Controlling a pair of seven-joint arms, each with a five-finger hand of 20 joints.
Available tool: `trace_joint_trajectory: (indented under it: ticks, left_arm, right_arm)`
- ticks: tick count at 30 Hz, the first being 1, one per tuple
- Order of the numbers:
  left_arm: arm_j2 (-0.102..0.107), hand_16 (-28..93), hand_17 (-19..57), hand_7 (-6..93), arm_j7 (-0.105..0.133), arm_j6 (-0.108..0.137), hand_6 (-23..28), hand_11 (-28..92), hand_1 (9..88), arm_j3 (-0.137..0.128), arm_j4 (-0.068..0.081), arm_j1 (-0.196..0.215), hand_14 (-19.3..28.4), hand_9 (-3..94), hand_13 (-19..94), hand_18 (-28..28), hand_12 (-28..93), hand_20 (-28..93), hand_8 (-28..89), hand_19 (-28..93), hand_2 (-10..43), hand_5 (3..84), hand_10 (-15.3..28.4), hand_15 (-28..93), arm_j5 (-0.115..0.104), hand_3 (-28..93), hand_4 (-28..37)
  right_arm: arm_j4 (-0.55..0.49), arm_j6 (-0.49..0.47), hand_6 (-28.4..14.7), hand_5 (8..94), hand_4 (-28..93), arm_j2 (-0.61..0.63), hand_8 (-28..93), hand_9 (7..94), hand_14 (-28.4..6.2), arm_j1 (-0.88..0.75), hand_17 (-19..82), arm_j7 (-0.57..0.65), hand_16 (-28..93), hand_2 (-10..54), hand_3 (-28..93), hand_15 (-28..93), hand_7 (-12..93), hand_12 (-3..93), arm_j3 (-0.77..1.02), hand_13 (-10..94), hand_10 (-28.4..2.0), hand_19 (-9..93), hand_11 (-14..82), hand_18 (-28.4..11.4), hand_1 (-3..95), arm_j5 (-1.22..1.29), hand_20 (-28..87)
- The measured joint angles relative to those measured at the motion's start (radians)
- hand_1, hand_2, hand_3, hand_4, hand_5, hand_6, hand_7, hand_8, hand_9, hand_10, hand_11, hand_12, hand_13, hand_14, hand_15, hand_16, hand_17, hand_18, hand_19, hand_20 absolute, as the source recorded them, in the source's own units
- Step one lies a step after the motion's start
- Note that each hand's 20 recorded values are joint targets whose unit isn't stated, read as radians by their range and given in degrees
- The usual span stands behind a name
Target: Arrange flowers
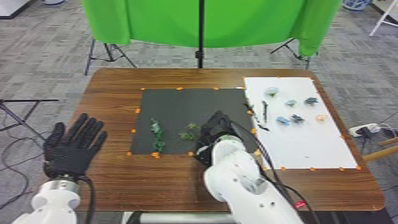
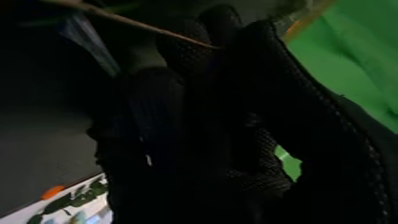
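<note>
Cloth (image 1: pixel 240 30) hangs beyond the table (image 1: pixel 111 182); the right hand (image 1: pixel 214 129) hides some mat (image 1: pixel 188 103).

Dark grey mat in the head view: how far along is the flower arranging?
Looks partly done: a long green leafy sprig and smaller green foliage lie on the dark grey mat. In hand, perhaps: a thin brown stem meets the right robot hand. Left to place, likely: small blue and peach flower heads and a dark slender stem on the white sheet.

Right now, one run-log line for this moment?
right hand: over dark mat, beside thin stem | left hand: open, left of mat | leafy sprig: on mat | flower heads: on white sheet
</note>
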Motion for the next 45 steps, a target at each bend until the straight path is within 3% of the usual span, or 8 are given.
trace_joint_trajectory:
  ticks: [9, 17, 26, 31, 33, 38, 42, 45]
  left_arm:
    - [0.004, -5, -5.1, 13.0, -0.011, 0.0, 8.4, 22, 23.1, 0.025, 0.008, -0.016, 12.6, 38.3, 31, 12.8, 10, 13, -10, 35, 18.4, 45.1, 14.1, 26, 0.0, 74, -28.3]
    - [-0.002, -5, -5.1, 13.1, 0.007, -0.001, 8.5, 22, 23.1, 0.015, 0.007, 0.0, 12.6, 38.4, 31, 12.8, 10, 13, -10, 35, 18.5, 45.1, 14.1, 26, -0.003, 74, -28.3]
    - [-0.005, -5, -5.1, 13.1, 0.008, 0.0, 8.5, 22, 23.1, 0.017, 0.008, 0.003, 12.6, 38.4, 31, 12.7, 10, 13, -10, 35, 18.6, 45.1, 14.1, 26, -0.004, 74, -28.3]
    - [-0.01, -5, -5.2, 13.1, 0.01, 0.0, 8.5, 22, 23.1, 0.018, 0.008, 0.003, 12.6, 38.5, 31, 12.8, 10, 13, -10, 35, 18.9, 45.2, 14.1, 26, -0.006, 74, -28.3]
    - [-0.016, -5, -5.2, 13.2, 0.011, -0.002, 8.5, 22, 23.4, 0.017, 0.008, 0.003, 12.6, 38.6, 31, 12.8, 10, 13, -10, 35, 19.5, 45.3, 14.2, 26, -0.019, 76, -28.3]
    - [-0.034, -5, -5.2, 13.3, 0.015, -0.023, 8.4, 22, 24.0, 0.014, 0.008, 0.008, 12.7, 38.7, 32, 12.9, 10, 13, -10, 35, 19.7, 45.5, 14.2, 27, -0.093, 76, -28.3]
    - [-0.044, -5, -5.2, 13.2, 0.014, -0.027, 8.4, 22, 24.1, 0.014, 0.008, 0.01, 12.7, 38.8, 32, 12.9, 10, 13, -10, 36, 19.7, 45.5, 14.2, 27, -0.097, 76, -28.3]
    - [-0.048, -5, -5.2, 13.2, 0.014, -0.03, 8.4, 22, 24.1, 0.009, 0.007, 0.011, 12.7, 38.9, 32, 12.9, 10, 13, -10, 36, 19.6, 45.5, 14.1, 27, -0.097, 75, -28.3]
  right_arm:
    - [0.023, 0.065, -7.0, 75.8, -25, -0.065, 1, 75.6, -19.8, 0.038, 30, 0.075, 29, -8.4, 79, 77, 15, 23.2, -0.004, 61, -19.9, 88, 34.9, -28.4, 44.6, 0.081, 42]
    - [-0.044, 0.008, -7.8, 74.1, -23, -0.039, -10, 75.8, -20.1, 0.029, 30, 0.076, 29, -5.3, 81, 76, 11, 20.9, -0.003, 60, -20.4, 88, 29.2, -28.4, 40.2, 0.187, 41]
    - [-0.069, 0.001, -9.0, 72.6, -22, -0.029, -10, 75.6, -20.0, 0.009, 30, 0.073, 28, -4.8, 81, 75, 8, 19.0, -0.003, 60, -20.8, 88, 24.8, -28.4, 39.9, 0.188, 41]
    - [-0.082, -0.001, -7.3, 70.3, -22, -0.027, -10, 73.5, -19.4, 0.006, 31, 0.062, 27, -4.6, 81, 73, 9, 16.9, 0.003, 61, -20.2, 88, 19.4, -28.4, 39.6, 0.203, 38]
    - [-0.09, -0.001, -6.7, 69.1, -22, -0.022, -10, 71.7, -19.4, 0.005, 32, 0.053, 24, -4.6, 81, 69, 8, 15.3, 0.009, 63, -20.0, 89, 15.5, -28.4, 39.6, 0.204, 37]
    - [-0.134, -0.031, -7.0, 65.0, -22, 0.001, -10, 65.0, -19.5, -0.004, 33, 0.046, 22, -4.3, 79, 59, 6, 12.5, 0.064, 65, -19.7, 91, 10.0, -28.4, 38.1, 0.216, 34]
    - [-0.182, -0.146, -6.9, 64.2, -22, 0.025, -10, 62.9, -18.8, -0.019, 30, 0.019, 22, -5.1, 79, 59, 7, 12.7, 0.162, 61, -19.1, 89, 10.2, -27.1, 38.0, 0.237, 33]
    - [-0.184, -0.181, -5.7, 64.3, -23, 0.058, -10, 63.4, -17.9, -0.031, 27, -0.098, 22, -7.7, 77, 58, 8, 13.2, 0.221, 60, -17.8, 87, 9.9, -26.5, 39.5, 0.146, 34]
